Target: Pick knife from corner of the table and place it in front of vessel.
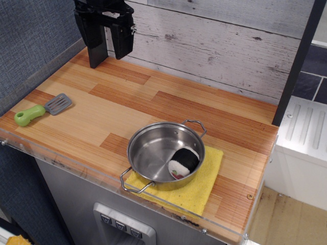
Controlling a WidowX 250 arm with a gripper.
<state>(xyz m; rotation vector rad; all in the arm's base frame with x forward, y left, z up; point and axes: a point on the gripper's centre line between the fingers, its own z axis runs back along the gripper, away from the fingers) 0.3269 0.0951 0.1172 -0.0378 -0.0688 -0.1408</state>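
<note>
The knife (pixel 42 109), a small toy spatula with a lime-green handle and a grey slotted blade, lies flat at the near-left corner of the wooden table (pixel 168 102). The vessel (pixel 162 151), a shallow shiny steel pot with two wire loop handles, sits at the front right on a yellow cloth (pixel 202 186). A black-and-white toy piece (pixel 184 162) lies inside the pot. My black gripper (pixel 109 58) hangs open and empty above the table's far-left part, well behind the knife.
A clear acrylic edge (pixel 102 176) runs along the table's front. A grey plank wall (pixel 219 41) stands behind. A blue-grey wall (pixel 30 35) borders the left side. A dark post (pixel 296 66) and a white ribbed surface (pixel 306 127) stand at the right.
</note>
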